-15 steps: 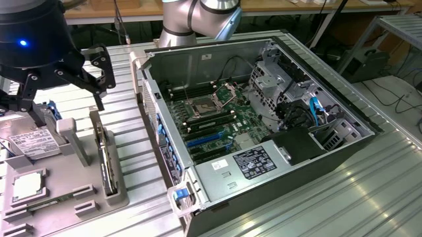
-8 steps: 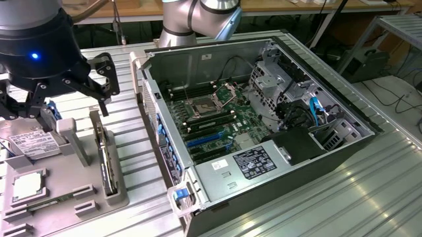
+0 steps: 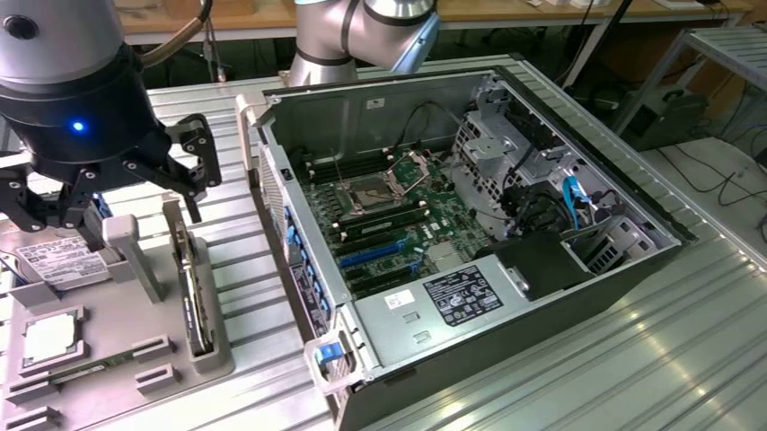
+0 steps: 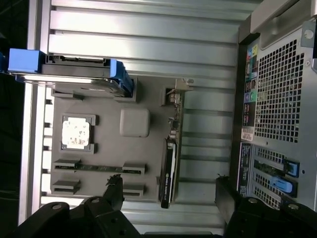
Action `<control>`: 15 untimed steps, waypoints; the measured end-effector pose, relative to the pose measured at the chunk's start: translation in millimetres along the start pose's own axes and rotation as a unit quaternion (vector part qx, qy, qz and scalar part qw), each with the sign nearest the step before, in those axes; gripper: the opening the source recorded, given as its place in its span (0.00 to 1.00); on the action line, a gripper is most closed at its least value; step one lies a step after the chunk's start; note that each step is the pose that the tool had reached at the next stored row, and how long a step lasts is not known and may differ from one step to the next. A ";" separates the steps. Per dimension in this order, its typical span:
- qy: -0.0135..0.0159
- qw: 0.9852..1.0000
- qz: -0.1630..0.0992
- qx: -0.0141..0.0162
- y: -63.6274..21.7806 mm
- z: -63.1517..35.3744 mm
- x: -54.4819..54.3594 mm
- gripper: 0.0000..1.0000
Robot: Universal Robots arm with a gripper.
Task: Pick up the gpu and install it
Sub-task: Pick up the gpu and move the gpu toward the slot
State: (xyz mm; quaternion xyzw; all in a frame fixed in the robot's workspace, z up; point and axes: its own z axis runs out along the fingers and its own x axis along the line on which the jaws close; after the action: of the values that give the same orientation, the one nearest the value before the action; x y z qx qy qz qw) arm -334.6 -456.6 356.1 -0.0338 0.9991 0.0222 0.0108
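Dark slim gpu [image 4: 168, 173] edgewise in grey tray [image 4: 106, 151].

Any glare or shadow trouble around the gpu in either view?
Exterior view: even overhead light, bright sheen on the table at the exterior view's right; the gpu is dim, with no glare on it. Wrist view: strong glare bands on the table slats; the gpu reads dark against the evenly lit tray.

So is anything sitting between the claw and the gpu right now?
Nothing visible. The open claw hangs above the gpu, which stands on edge in the grey tray. In the wrist view the card lies in line with the gap between the fingers, uncovered.
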 end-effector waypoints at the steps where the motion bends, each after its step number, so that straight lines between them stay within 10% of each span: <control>1: 0.000 1.000 0.000 0.000 -0.1 1.9 0.1 0.84; 15: 0.000 1.000 0.000 0.000 -1.1 26.1 0.6 0.84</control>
State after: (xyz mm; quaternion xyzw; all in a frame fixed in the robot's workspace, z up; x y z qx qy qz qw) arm -334.6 -456.6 329.9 -0.0338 0.9991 0.0221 0.0108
